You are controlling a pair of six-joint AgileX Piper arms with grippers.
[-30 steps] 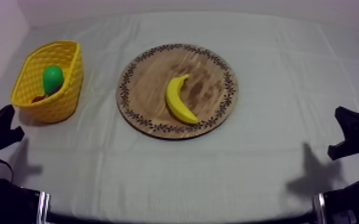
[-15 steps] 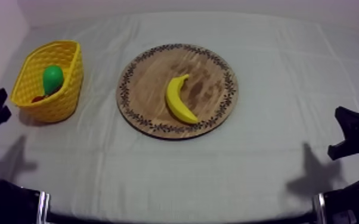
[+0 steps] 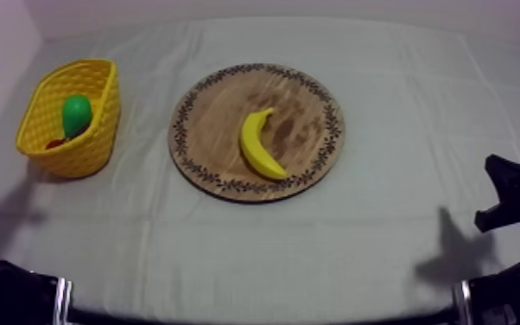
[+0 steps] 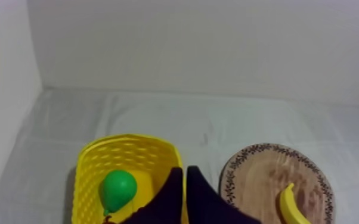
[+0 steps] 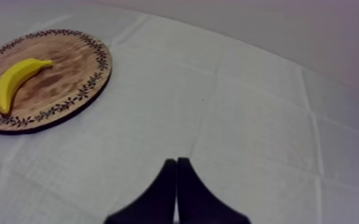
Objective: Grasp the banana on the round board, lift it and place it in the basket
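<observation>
Banana on board, both pincers empty.
You've got the banana (image 3: pixel 259 145) lying near the middle of the round wooden board (image 3: pixel 315 95), at the centre of the surface (image 3: pixel 376 251). The yellow basket (image 3: pixel 91 151) sits at the left, near the board but not touching it, with a green pear (image 3: pixel 76 114) inside and a small red fruit (image 3: pixel 54 143) beside it (mostly hidden). Your left pincer (image 4: pixel 185 171) is pressed together on nothing, raised high to the left of the basket. Your right pincer (image 5: pixel 176 162) is pressed together too, low at the near right, well apart from the board.
</observation>
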